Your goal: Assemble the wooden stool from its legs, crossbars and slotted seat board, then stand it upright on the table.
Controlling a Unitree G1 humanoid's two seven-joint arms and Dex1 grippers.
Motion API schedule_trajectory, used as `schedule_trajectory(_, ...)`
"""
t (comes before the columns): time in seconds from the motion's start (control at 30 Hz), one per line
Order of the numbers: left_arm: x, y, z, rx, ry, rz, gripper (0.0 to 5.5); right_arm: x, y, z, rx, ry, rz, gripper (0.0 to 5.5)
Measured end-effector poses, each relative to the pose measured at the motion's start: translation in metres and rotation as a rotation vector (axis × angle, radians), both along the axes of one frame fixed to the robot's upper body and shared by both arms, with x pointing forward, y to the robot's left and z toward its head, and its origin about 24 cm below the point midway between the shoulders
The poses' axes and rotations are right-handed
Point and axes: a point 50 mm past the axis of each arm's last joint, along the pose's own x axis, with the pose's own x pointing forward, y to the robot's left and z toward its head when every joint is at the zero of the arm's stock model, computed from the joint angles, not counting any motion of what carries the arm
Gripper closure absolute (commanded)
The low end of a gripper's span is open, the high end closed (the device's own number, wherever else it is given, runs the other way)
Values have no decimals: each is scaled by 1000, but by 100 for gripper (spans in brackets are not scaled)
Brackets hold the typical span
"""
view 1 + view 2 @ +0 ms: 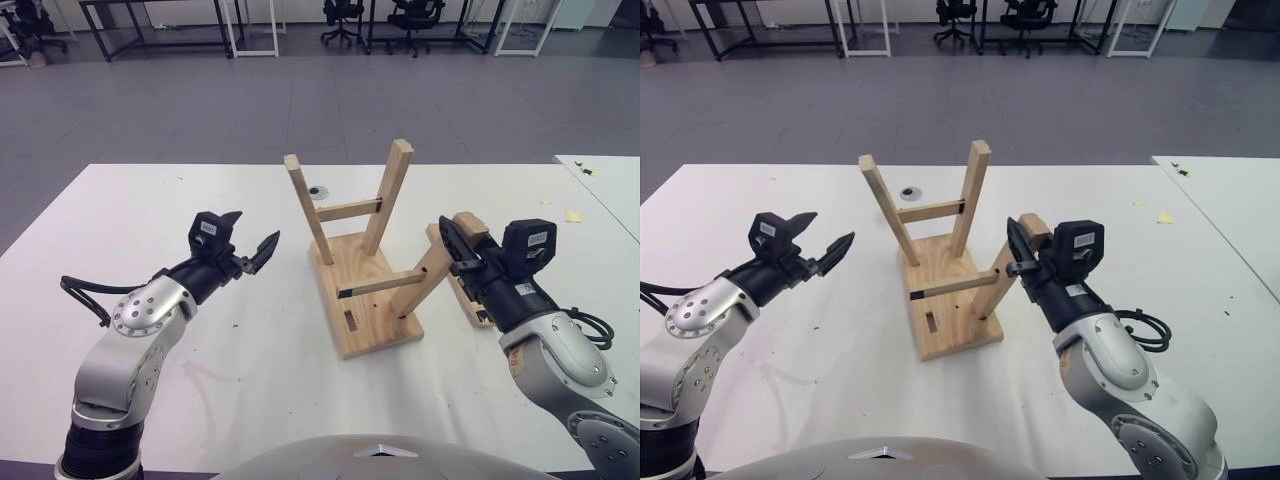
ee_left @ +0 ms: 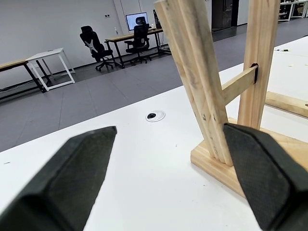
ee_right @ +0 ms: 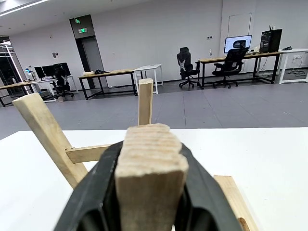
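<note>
The slotted seat board (image 1: 372, 335) lies flat on the white table (image 1: 150, 220). Two legs (image 1: 308, 210) (image 1: 388, 195) stand up from its far end, joined by a crossbar (image 1: 348, 210). A third leg (image 1: 425, 282) leans with its lower end at the board's near right corner. My right gripper (image 1: 452, 248) is shut on its upper end (image 3: 150, 166). A second crossbar (image 1: 375, 285) sticks out of this leg toward the left, its free end unattached. Another wooden piece (image 1: 478, 300) lies on the table under my right arm. My left gripper (image 1: 257, 228) hovers open left of the stool, its pads (image 2: 72, 178) holding nothing.
A round cable grommet (image 1: 319, 191) sits in the table behind the stool. A second white table (image 1: 605, 185) stands to the right. Desks and office chairs (image 1: 342, 18) are far back across the grey floor.
</note>
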Motion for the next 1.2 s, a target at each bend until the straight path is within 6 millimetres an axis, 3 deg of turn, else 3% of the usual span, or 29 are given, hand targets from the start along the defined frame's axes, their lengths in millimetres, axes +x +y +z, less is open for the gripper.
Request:
schedule_trajectory(0.23,4,-5,1,0,-31,23,144,23,-10,0,41,-2,-4,443)
schedule_trajectory(0.27,5,-5,2,3,-34,28,144,25,-11,2,41,-11,-1,405)
schedule_trajectory(0.4,8,-5,5,2,-63,34,144,33,-15,-3,35,22,3,336)
schedule_trajectory(0.53,10,-3,3,5,-64,48,144,38,-11,10,63,-47,38,266)
schedule_trajectory(0.67,12,-4,3,1,-85,65,144,45,-13,38,102,-168,87,201)
schedule_trajectory(0.73,12,-5,2,-14,-94,67,144,47,-14,66,125,-266,165,162)
schedule_trajectory(0.77,12,-7,1,-22,-93,66,144,48,-18,89,133,-346,194,152)
schedule_trajectory(0.83,14,-5,-3,-16,-97,92,144,55,-36,119,193,-424,164,124)
schedule_trajectory(0.87,15,-4,-3,-16,-100,97,144,58,-41,120,206,-417,144,124)
schedule_trajectory(0.93,16,-4,-3,-20,-114,110,144,72,-68,107,298,-333,11,124)
schedule_trajectory(0.97,17,-3,-4,-24,-115,115,144,77,-79,90,288,-259,-54,124)
schedule_trajectory(1.03,18,-2,-6,-32,-113,122,144,81,-87,31,174,-7,-104,124)
schedule_trajectory(1.13,19,1,-7,-49,-114,140,144,66,-83,-51,43,311,-58,124)
schedule_trajectory(1.2,20,1,-9,-54,-108,139,144,60,-86,-83,-46,403,-51,124)
